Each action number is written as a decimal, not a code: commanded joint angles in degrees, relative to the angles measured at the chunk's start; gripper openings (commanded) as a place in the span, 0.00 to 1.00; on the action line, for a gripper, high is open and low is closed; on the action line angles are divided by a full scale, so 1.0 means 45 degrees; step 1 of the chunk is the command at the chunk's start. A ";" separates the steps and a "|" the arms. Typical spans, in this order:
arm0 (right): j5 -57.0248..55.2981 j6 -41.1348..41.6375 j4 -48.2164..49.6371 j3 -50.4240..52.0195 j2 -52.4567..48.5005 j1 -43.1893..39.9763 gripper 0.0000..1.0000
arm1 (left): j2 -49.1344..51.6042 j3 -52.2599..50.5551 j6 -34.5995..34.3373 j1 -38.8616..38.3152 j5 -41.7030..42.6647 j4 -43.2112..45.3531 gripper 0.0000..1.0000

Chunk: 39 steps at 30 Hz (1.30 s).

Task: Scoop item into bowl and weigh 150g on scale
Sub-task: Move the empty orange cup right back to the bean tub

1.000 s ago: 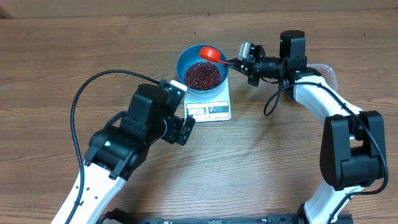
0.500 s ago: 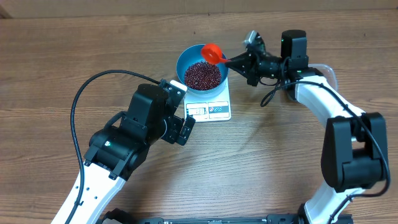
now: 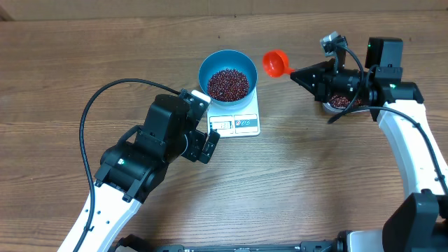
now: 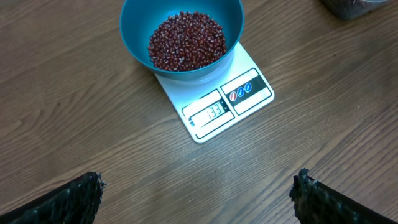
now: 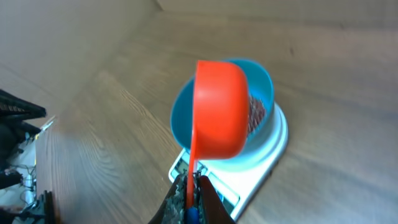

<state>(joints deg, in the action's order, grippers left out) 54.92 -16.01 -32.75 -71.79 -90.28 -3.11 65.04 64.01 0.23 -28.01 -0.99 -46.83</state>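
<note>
beans [image 3: 228, 83] are light, loose and rolly, so I'd carry them by scoop [image 3: 274, 63]; right gripper [image 3: 299, 74] pinches its thin handle; left gripper [image 4: 199, 199] gaping, empty

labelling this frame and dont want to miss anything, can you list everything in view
beans: one heap, dark red-brown, in the bowl
bowl: one, blue, standing on the scale
scale: one, white, middle of the table
scoop: one, red, in the air right of the bowl
tub: one, clear, more beans in it, mostly hidden under the right arm
table: one, brown wood, under everything
cable: one, black, looping beside the left arm
left gripper: one, black, open, empty, in front of the scale
right gripper: one, black, shut on the scoop's handle
</note>
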 commanded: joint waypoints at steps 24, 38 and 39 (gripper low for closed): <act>-1.5538 0.2696 -0.3609 -0.0704 0.2453 -0.0044 0.04 | -0.0121 0.0170 0.0199 0.0078 0.0185 0.0019 1.00; -1.4460 0.2705 -0.2778 -0.0427 -0.0967 -0.0053 0.04 | -0.0121 0.0170 0.0199 0.0078 0.0185 0.0024 1.00; -1.4435 0.2705 -0.2798 -0.0403 -0.1083 -0.0053 0.04 | -0.0121 0.0170 0.0199 0.0078 0.0185 0.0024 1.00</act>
<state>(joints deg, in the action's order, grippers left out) -10.68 -4.45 -45.76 -73.49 -93.93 -3.03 65.04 64.01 0.23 -28.01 -1.02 -46.83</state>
